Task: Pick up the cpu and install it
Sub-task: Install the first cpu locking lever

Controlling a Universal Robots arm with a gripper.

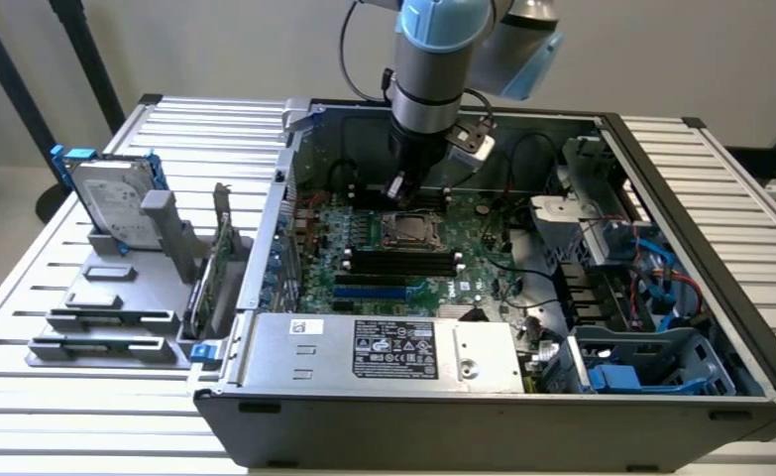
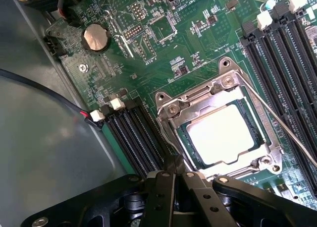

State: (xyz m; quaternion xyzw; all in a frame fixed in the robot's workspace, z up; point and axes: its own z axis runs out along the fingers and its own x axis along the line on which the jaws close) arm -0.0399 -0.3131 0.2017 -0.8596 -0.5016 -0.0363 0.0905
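An open computer case [image 1: 494, 407] lies on a slatted table [image 1: 44, 397], its green motherboard [image 1: 401, 263] exposed. The robot arm [image 1: 427, 89] reaches down into the case. Its gripper [image 2: 174, 175] hangs just above the socket's edge, fingers pressed together and holding nothing. The cpu [image 2: 223, 134], a shiny square chip, sits inside the metal socket frame [image 2: 168, 108] on the motherboard.

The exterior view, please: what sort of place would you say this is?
Probably a robotics lab bench for computer assembly: an open grey metal computer case with a green motherboard lies on a slatted white table, beside grey plastic holder blocks carrying parts.
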